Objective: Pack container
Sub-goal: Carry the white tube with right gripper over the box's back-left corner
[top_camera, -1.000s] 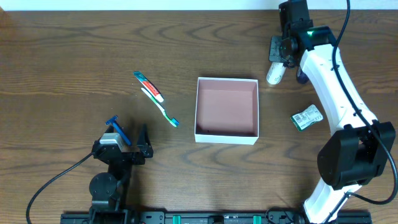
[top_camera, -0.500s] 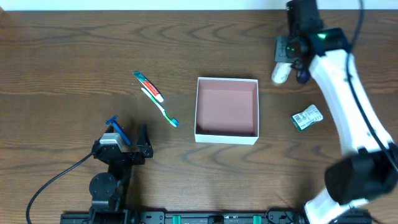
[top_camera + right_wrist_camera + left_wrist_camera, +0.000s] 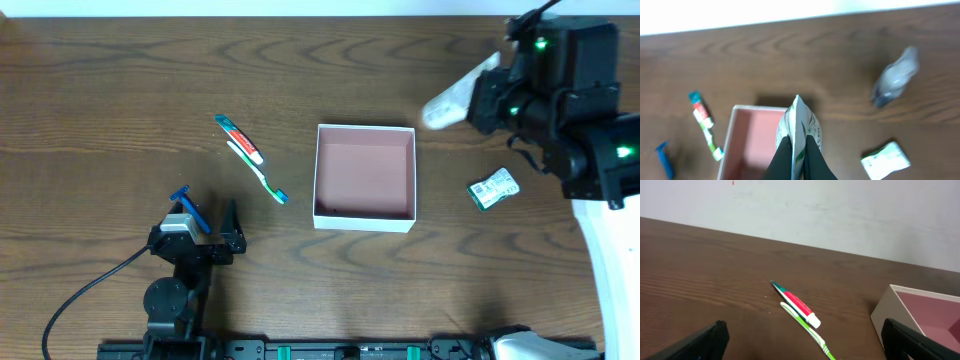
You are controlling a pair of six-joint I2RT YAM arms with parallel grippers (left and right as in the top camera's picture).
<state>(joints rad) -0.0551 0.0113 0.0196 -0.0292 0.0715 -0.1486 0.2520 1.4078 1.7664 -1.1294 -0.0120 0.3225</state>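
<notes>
The container (image 3: 365, 176), a square white box with a pinkish floor, stands mid-table with nothing in it. My right gripper (image 3: 797, 142) is shut on a white pouch with green print (image 3: 799, 120), held edge-on in the air above the container's far right corner (image 3: 790, 109). From overhead the pouch (image 3: 453, 97) sticks out to the left of the raised right gripper (image 3: 483, 95). My left gripper (image 3: 212, 215) rests open at the near left, its fingers (image 3: 705, 341) wide apart and holding nothing.
A toothpaste tube (image 3: 238, 138) and a green toothbrush (image 3: 258, 172) lie left of the container. A blue razor (image 3: 188, 208) lies by the left gripper. A green-white packet (image 3: 494, 188) lies right of the container, and a small clear bottle (image 3: 895, 76) lies behind it.
The right arm has risen towards the overhead camera, lifting the white pouch off the table at the back right. The left arm has not moved.
</notes>
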